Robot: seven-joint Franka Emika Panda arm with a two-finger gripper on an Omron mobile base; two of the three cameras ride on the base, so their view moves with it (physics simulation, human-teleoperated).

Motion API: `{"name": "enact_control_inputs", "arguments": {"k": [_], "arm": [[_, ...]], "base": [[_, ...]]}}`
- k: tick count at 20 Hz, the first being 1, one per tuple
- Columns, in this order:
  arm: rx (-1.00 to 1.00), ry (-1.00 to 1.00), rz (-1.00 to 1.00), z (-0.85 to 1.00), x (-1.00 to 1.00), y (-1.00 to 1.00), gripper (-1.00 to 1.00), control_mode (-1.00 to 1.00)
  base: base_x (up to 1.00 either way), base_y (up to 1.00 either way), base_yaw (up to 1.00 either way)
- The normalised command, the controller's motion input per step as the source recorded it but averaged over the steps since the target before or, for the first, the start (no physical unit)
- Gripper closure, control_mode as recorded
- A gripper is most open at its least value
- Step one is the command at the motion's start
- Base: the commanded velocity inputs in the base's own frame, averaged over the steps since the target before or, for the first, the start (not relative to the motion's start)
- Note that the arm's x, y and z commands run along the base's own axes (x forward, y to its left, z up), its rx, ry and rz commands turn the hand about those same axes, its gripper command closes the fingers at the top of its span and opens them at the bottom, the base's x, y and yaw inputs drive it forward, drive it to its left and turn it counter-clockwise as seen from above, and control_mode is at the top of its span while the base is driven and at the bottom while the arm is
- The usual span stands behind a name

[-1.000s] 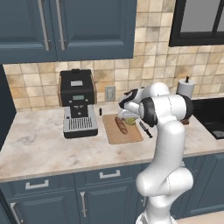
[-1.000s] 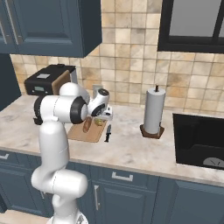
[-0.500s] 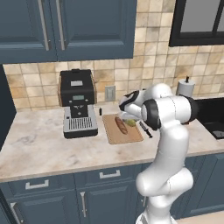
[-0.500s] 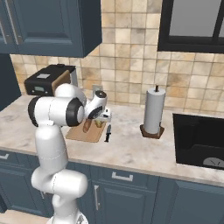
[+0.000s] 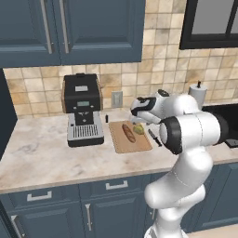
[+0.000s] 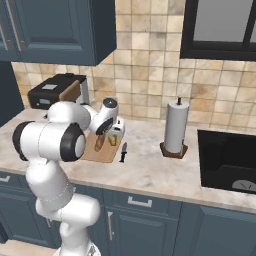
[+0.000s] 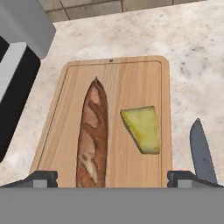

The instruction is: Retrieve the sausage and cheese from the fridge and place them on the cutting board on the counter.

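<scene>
Two items on board: sausage (image 7: 92, 140) + cheese (image 7: 141, 129), side by side, not touching.
Sausage: lies lengthwise on board's left half in hand view; reddish-brown w/ pale streaks; near end close to left fingertip.
Cheese: pale yellow wedge, right of sausage, between the two fingertips in hand view, nearer the right one.
Board (image 7: 131, 74): flat on counter (image 5: 42, 148), just right of coffee machine (image 5: 83, 114) in left base view.
Gripper (image 7: 113, 178): above board, looking down on it; jaws spread wide, grasping nothing; both items apart from the tips.
Gripper, base views: hovers over board (image 5: 139, 108), (image 6: 111, 131), at end of bent arm.
Knife (image 7: 202, 151): on counter just off board's right edge, beside right fingertip in hand view.
Paper towel roll (image 6: 176, 127): upright on counter, well right of board.
Sink (image 6: 227, 160): dark, far right.
</scene>
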Motion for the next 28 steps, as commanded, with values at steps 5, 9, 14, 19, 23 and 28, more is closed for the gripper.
{"name": "enact_control_inputs", "arguments": {"k": [5,9,14,19,23,28], "arm": [[-0.05,-0.05,-0.04,0.52,-0.99,-0.01,-1.0,-1.0],[-0.07,-0.06,-0.01,0.53,-1.0,0.01,-1.0,-1.0],[-0.01,0.0,-0.03,0.69,-1.0,0.0,-1.0,-1.0],[0.0,-0.04,-0.07,0.44,-1.0,0.0,-1.0,-1.0],[0.0,-0.04,-0.02,0.44,-0.99,0.01,-1.0,-1.0],[-0.01,-0.09,0.0,0.35,-0.7,0.07,-1.0,-1.0]], "base": [[0.0,0.0,0.0],[0.0,0.0,0.0],[0.0,0.0,0.0],[0.0,0.0,0.0],[0.0,0.0,0.0],[0.0,0.0,0.0]]}}
